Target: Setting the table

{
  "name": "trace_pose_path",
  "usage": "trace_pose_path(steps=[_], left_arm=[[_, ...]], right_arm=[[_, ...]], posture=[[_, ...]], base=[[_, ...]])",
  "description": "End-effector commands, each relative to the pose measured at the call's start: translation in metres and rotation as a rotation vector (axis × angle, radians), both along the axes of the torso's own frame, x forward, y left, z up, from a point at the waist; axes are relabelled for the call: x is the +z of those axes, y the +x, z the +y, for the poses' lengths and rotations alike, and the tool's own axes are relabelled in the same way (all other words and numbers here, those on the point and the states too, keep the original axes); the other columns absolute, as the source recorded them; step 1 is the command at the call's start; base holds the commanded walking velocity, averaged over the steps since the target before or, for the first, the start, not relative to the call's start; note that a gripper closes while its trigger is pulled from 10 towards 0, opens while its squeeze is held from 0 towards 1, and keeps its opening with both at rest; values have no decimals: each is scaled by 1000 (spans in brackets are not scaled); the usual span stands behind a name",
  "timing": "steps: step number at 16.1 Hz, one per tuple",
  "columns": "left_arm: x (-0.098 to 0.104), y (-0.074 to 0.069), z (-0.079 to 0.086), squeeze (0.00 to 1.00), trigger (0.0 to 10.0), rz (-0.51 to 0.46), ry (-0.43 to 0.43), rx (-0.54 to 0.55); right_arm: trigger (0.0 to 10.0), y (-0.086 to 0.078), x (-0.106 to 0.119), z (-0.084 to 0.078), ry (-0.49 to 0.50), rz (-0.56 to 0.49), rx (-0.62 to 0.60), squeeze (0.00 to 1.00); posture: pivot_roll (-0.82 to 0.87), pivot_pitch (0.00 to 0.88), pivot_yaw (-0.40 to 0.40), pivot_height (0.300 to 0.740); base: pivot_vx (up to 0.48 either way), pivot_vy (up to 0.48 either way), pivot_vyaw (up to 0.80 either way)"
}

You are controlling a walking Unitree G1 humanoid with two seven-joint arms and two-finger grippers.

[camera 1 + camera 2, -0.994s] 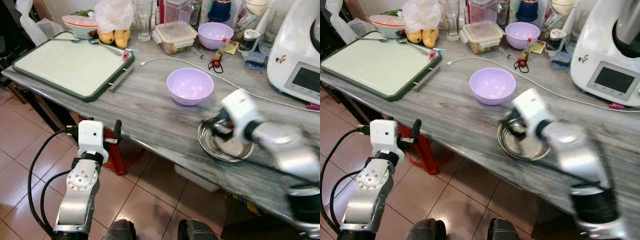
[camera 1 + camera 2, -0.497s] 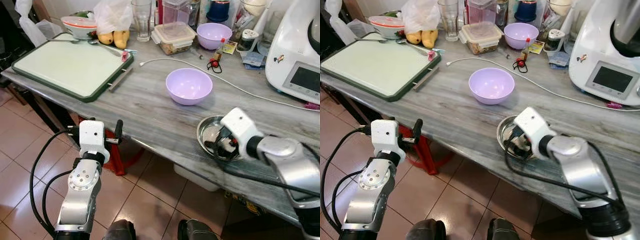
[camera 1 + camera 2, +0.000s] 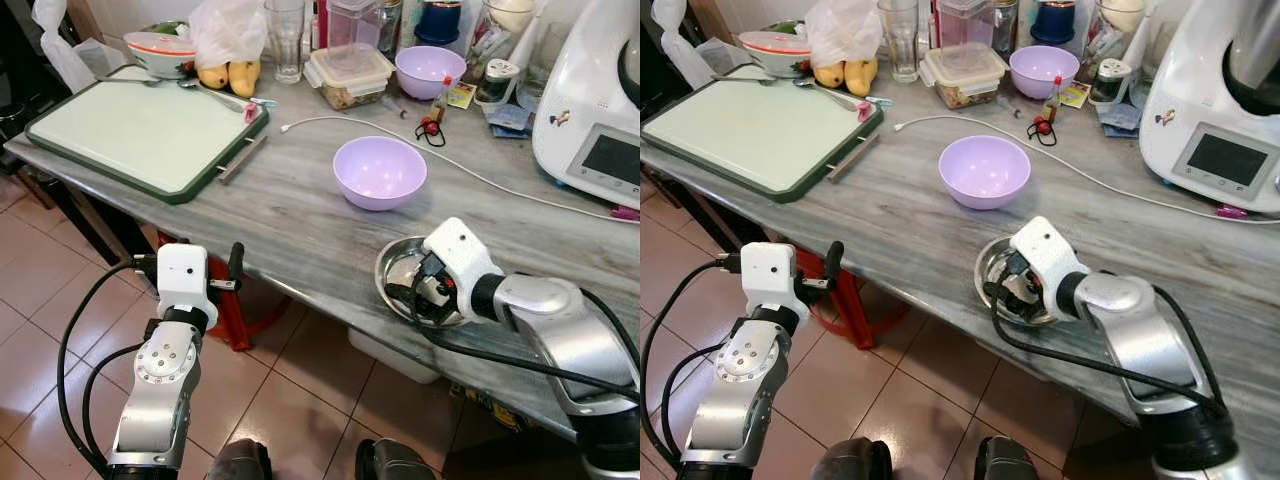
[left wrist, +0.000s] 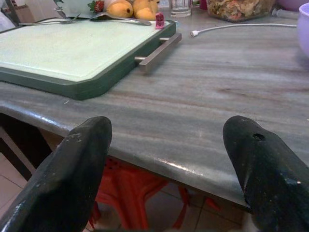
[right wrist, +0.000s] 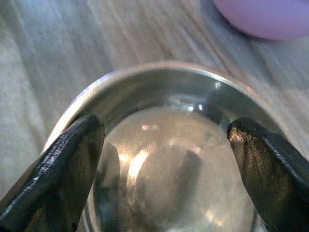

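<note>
Right end effector (image 5: 164, 159) spread over steel bowl (image 5: 159, 159).

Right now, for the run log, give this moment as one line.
right gripper: open over steel bowl | left gripper: open, idle in front of counter edge

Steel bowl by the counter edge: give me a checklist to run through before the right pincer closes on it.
1. Right pincer open: ok, fingers spread wide over the steel bowl.
2. Bowl between the fingers: ok, its hollow sits in the gap.
3. Bowl empty: ok, only shiny metal inside.
4. Bowl fully on the counter: ok, it sits close to the front edge but not over it.
5. Clear of the purple bowl: ok, a strip of bare counter lies between them.
6. Left pincer out of the way: ok, open, hanging in front of the counter edge, holding nothing.
</note>
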State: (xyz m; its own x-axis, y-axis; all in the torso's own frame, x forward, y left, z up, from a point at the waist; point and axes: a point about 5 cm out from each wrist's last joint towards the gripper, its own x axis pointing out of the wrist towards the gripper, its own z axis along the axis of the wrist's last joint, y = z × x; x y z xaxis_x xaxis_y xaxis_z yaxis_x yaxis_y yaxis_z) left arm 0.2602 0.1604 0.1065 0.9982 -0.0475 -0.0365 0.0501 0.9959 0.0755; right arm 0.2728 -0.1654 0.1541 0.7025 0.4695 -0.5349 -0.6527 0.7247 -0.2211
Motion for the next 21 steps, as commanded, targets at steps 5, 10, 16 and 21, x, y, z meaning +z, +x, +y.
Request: trace_pose_path(steps=[5,10,16,21], left_arm=[[2,-2,3,0,10000,0,6,-1],[0,-10,2,0,10000,14,6,-7],[3,-13,6,0,10000,19,20,-2],[2,-15,5,0,10000,30,17,-3]], right_arm=[[10000,12,16,0,-11,-93,17,0],[10000,56,45,-4,18,-317,3,0],[0,72,25,19,-146,-373,260,0],[745,84,28,15,-266,-462,321,0]], posture=[[-22,98,11,740],[-4,123,19,740],[23,142,19,740],[18,144,18,740]], base=[[0,0,0],[0,0,0],[0,0,0],[0,0,0]])
